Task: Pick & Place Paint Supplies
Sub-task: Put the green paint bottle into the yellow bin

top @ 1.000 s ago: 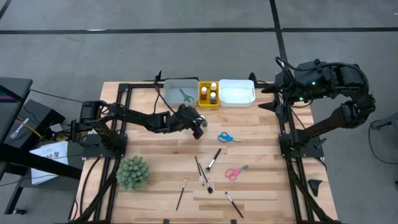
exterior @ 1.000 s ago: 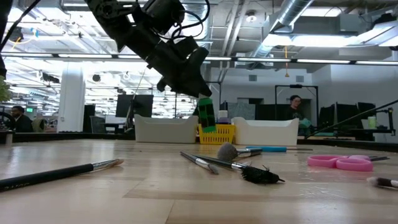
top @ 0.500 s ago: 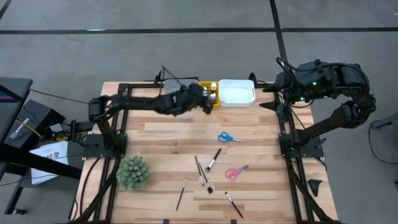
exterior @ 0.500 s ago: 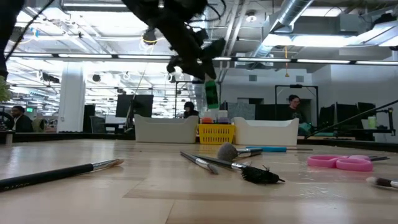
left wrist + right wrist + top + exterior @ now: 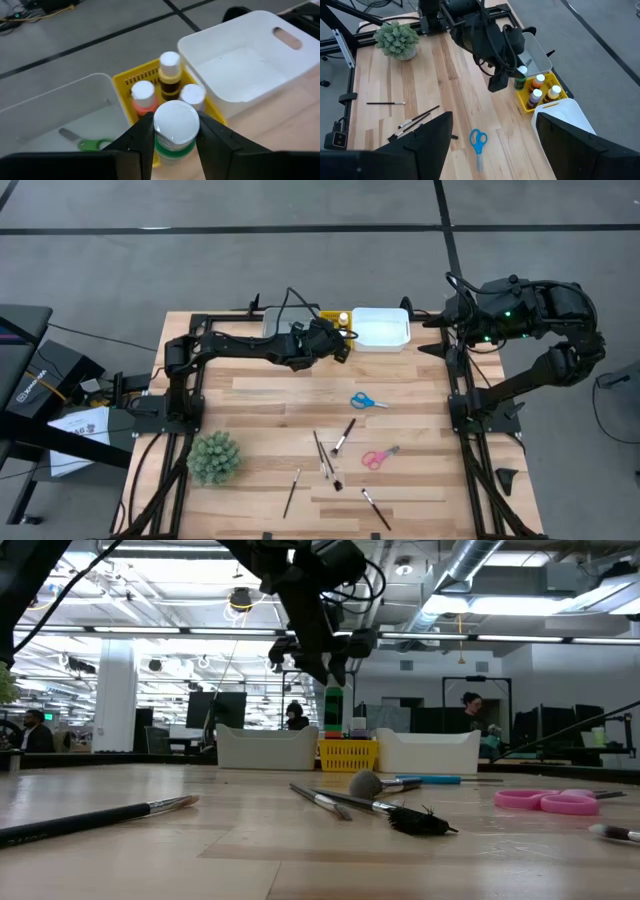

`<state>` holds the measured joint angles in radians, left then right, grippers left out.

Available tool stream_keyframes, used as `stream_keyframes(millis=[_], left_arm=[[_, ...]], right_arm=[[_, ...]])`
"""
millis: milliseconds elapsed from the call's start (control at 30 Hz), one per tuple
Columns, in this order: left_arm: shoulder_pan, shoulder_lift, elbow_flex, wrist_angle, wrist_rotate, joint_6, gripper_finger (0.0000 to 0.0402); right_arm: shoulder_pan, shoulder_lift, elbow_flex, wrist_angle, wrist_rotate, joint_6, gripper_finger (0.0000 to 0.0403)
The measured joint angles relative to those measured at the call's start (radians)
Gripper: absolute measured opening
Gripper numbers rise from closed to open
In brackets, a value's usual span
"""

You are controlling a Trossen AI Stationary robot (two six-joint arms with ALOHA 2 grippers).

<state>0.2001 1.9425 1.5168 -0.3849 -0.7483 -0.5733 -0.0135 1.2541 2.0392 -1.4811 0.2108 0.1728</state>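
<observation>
— Bottle [image 5: 340, 346] where, from above?
— Clamped in my left gripper [image 5: 338, 348], over the yellow tray [image 5: 331, 320].
— Low view?
— Hanging above the tray; I'd lower it straight.
— Left wrist?
— Aim for the free corner beside three bottles [image 5: 170, 75].
— Right gripper [image 5: 490, 132]?
— Spread apart, empty, parked.

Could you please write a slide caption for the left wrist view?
Left gripper holds a white-capped green paint bottle over the yellow tray, where three bottles already stand.
</observation>
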Motion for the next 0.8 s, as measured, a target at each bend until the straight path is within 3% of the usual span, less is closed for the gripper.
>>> stream_keyframes(millis=[800], left_arm=[[0.048,0.070,-0.008,0.064,0.042,-0.041,0.0107]], right_arm=[[0.000,0.000,0.000,0.000,0.000,-0.015,0.0283]])
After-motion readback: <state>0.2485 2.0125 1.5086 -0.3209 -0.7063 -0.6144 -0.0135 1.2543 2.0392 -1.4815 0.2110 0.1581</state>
